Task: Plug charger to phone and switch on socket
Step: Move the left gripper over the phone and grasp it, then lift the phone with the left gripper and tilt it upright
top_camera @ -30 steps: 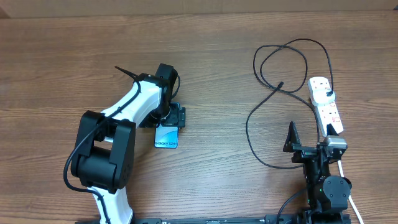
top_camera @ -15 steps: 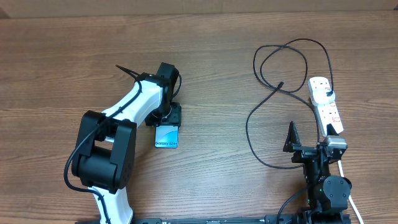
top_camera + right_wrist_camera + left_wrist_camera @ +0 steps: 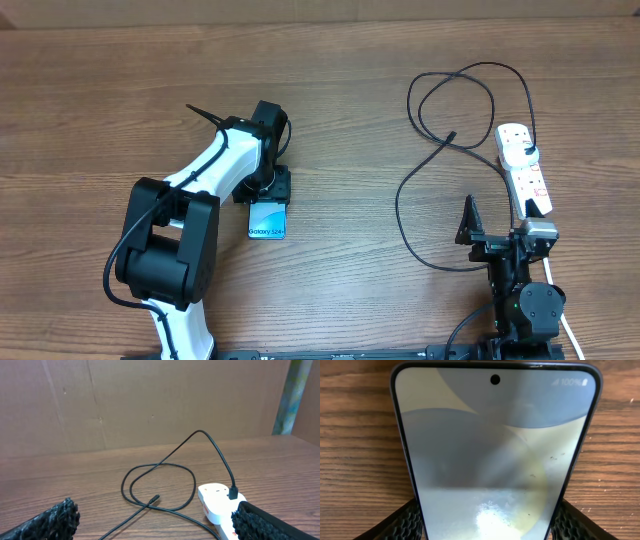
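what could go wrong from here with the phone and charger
1. The left gripper pinches the phone by its sides only, so if lifted it could pivot or slip.
2. The charger tip lies among its own loops, far from the phone. Dragging it across might snag the cable or tug the socket.
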